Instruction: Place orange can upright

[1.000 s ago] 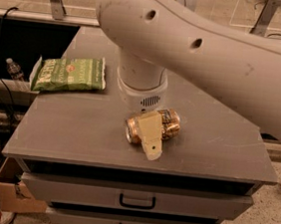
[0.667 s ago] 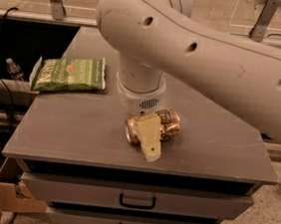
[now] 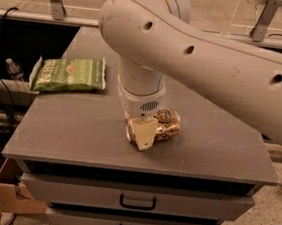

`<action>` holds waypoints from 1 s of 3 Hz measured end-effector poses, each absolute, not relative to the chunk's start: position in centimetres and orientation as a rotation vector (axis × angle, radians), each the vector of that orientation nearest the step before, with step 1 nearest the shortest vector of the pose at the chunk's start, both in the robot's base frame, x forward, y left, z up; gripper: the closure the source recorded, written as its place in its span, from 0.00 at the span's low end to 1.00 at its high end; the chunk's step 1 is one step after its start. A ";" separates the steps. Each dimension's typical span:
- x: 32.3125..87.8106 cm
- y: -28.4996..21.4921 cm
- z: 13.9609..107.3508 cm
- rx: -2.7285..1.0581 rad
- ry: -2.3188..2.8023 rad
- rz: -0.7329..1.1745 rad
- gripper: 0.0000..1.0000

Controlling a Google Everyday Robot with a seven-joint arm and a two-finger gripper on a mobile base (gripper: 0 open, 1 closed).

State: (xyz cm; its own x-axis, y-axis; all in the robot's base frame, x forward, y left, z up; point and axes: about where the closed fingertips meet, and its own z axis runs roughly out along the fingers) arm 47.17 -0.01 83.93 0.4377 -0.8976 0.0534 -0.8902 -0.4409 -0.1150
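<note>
The orange can [image 3: 165, 125] lies on its side on the grey cabinet top [image 3: 78, 133], near the middle front, with its silver end toward the left. My gripper [image 3: 143, 131] hangs from the big white arm straight above it. One cream finger [image 3: 143, 134] crosses the front of the can's left half and the other is hidden behind it. The fingers are still closing around the can, which rests on the surface.
A green snack bag [image 3: 69, 74] lies flat at the back left of the cabinet top. Two drawers with dark handles [image 3: 137, 202] are below the front edge. A cardboard box [image 3: 7, 191] sits on the floor at the left.
The arm has shifted slightly to the left. The can and the gripper stay in about the same place on the cabinet top.
</note>
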 end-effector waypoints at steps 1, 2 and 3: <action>47.2 0.0 83.8 -2.603 1.614 -0.158 0.64; 47.1 0.2 85.1 -2.568 1.602 -0.095 0.87; 47.4 0.0 87.7 -2.515 1.580 0.039 1.00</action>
State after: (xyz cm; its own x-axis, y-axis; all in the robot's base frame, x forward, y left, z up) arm 47.40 0.03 87.74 0.4382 -0.8918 -0.1127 -0.8963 -0.4240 -0.1301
